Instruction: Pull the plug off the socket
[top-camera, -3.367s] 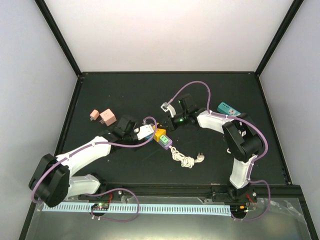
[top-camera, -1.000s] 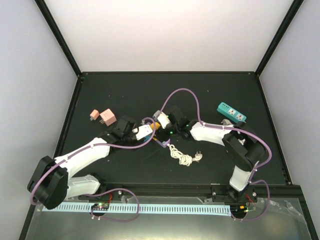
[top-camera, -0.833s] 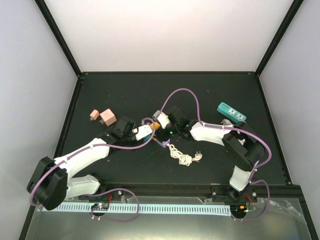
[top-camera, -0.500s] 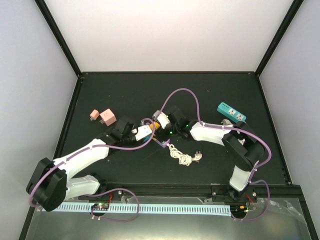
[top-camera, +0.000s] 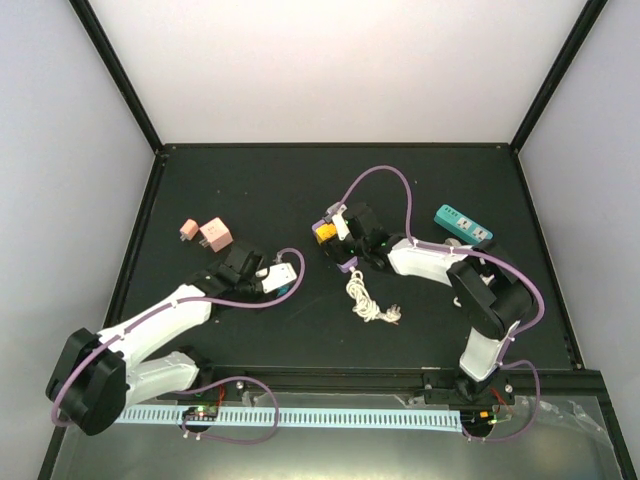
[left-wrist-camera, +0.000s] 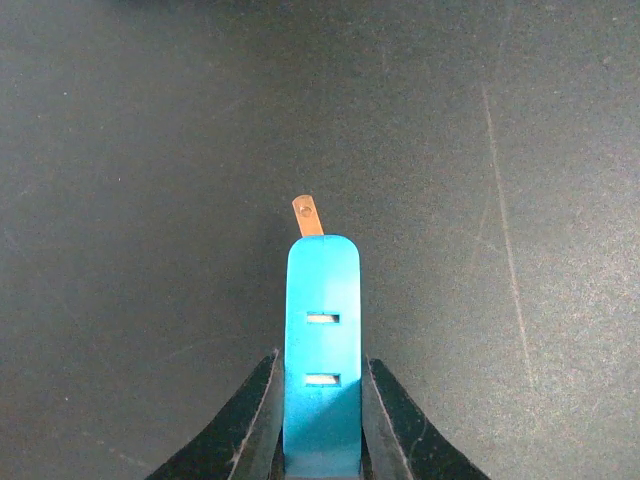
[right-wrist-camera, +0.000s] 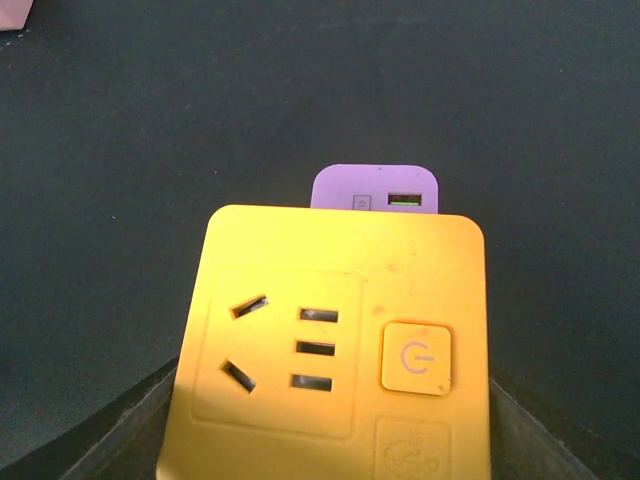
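Observation:
A blue plug (left-wrist-camera: 322, 340) with one copper prong (left-wrist-camera: 308, 215) showing at its tip sits between the fingers of my left gripper (left-wrist-camera: 322, 370), which is shut on it. In the top view the plug (top-camera: 285, 288) hangs left of centre, apart from the socket. The socket (right-wrist-camera: 330, 350) is a yellow cube with empty slots and a power button, on a purple base (right-wrist-camera: 378, 188). My right gripper (right-wrist-camera: 330, 430) is shut on its sides. In the top view the socket (top-camera: 325, 236) is held by the right gripper (top-camera: 335, 232) near the middle of the table.
A coiled white cord (top-camera: 372, 305) with a plug end lies in front of the right gripper. Two pink cubes (top-camera: 205, 233) sit at the left. A teal power strip (top-camera: 463, 223) lies at the right. Black frame rails border the dark table (top-camera: 250, 190).
The plug and the socket have come apart. My left gripper has drawn back toward the near left with the plug, and my right gripper has carried the socket a short way off, still near the middle of the table.

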